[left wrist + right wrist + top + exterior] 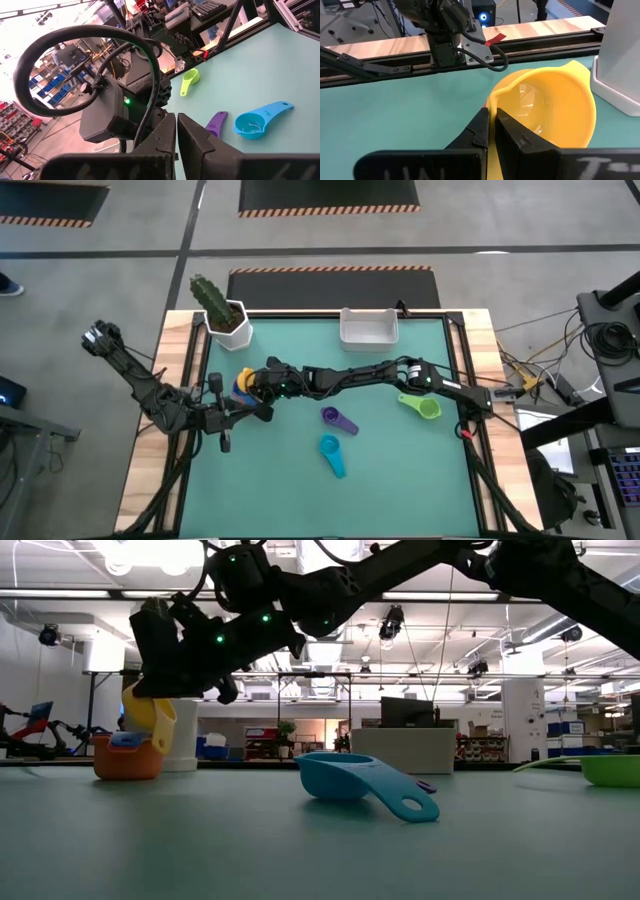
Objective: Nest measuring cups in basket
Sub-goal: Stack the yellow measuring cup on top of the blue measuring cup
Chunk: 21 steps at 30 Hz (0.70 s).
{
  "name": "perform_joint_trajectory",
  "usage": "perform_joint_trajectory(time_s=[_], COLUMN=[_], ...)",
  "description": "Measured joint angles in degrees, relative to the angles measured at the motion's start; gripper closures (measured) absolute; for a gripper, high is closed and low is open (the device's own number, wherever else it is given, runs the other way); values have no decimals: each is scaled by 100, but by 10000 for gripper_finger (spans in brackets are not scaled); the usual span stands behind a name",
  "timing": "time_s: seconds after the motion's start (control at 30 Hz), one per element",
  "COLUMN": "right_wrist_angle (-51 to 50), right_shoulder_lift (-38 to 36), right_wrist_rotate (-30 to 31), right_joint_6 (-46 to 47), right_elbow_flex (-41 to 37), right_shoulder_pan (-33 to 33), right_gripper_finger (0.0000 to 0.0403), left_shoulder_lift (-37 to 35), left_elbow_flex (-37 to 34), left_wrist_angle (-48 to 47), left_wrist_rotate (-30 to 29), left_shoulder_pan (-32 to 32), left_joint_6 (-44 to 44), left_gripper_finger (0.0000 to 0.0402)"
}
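Observation:
My right gripper (258,380) reaches across the table to its left part and is shut on a yellow measuring cup (545,112). Below that yellow cup (152,718) an orange cup (127,760) stands on the mat with a blue cup (128,739) in it. Teal (331,452), purple (338,419) and green (422,405) cups lie loose on the mat. The white basket (368,327) stands at the far edge. My left gripper (176,135) hovers shut near the table's left edge, touching nothing. My right gripper pinches the yellow cup's handle (492,102) between its two fingers, right where it meets the bowl. The fingers come nearly level from the table's right side. The cup is tipped, its mouth facing the wrist. I cannot tell whether it touches the orange cup.
A white pot with a green cactus (222,315) stands at the far left corner, close behind the stacked cups. Black rails (185,380) border the green mat. The teal cup (360,785) lies nearest the front, and the mat's near part is bare.

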Motion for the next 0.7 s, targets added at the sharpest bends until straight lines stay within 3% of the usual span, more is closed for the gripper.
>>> perform_joint_trajectory(time_s=[0.43, 0.7], right_wrist_angle=[-2, -2], right_shoulder_lift=[0, 0], right_wrist_rotate=[-6, -2], right_joint_6=[-79, -64], right_elbow_flex=[-2, -2], right_shoulder_pan=[0, 0], right_gripper_finger=[393, 357], left_shoulder_lift=[0, 0], left_elbow_flex=[0, 0], left_wrist_angle=[0, 0], left_wrist_rotate=[0, 0], left_shoulder_pan=[1, 1], left_joint_6=[0, 0], left_gripper_finger=[402, 402])
